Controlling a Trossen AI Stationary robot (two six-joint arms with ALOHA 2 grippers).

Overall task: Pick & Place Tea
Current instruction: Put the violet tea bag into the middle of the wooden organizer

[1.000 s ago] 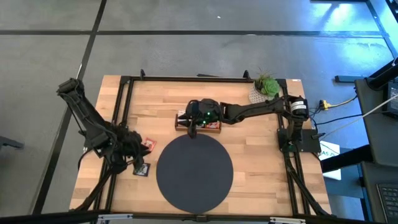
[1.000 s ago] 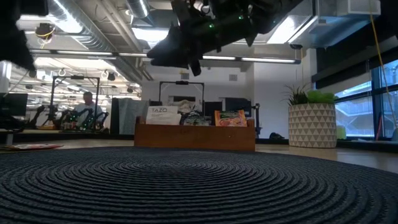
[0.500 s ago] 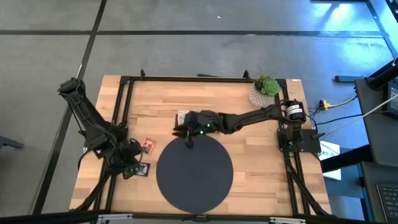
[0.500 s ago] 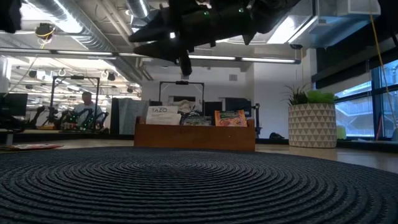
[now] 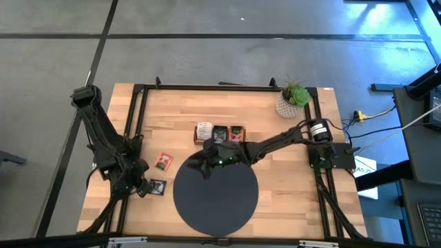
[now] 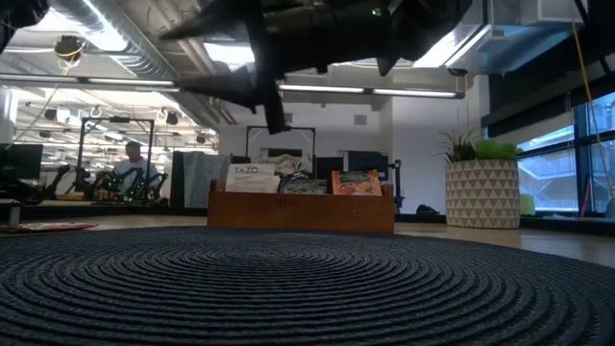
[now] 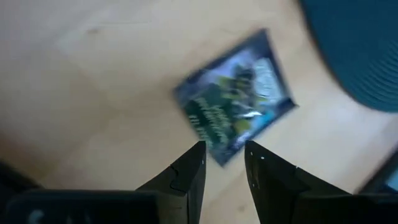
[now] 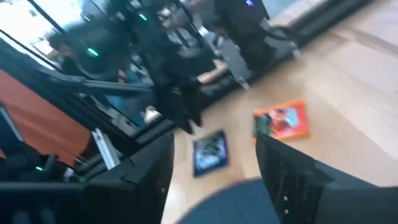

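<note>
A dark sachet [image 5: 157, 186] lies flat on the wood left of the round dark mat [image 5: 216, 196]. A red-orange sachet [image 5: 163, 162] lies flat a little farther back. More sachets stand in the wooden tray [image 5: 220, 142] beyond the mat. My left gripper [image 5: 142, 187] is low beside the dark sachet [image 7: 233, 112]. It is open [image 7: 225, 149], its fingertips just short of the sachet's edge. My right gripper [image 5: 202, 167] hangs open above the mat's far-left rim with nothing between its fingers [image 8: 214, 142]. It faces both loose sachets [image 8: 209, 152] [image 8: 283, 119].
A potted plant [image 5: 295, 98] stands at the table's far right corner. The tray [image 6: 300, 207] holds upright sachets behind the mat. A black frame rail [image 5: 134, 131] runs along the table's left side close to my left arm. A person sits in the room beyond.
My right gripper has left the tray and swept toward the table's near-left, ending above the mat's far-left rim. My left gripper has shifted toward the near edge, ending beside the dark sachet. Both loose sachets have stayed in place.
</note>
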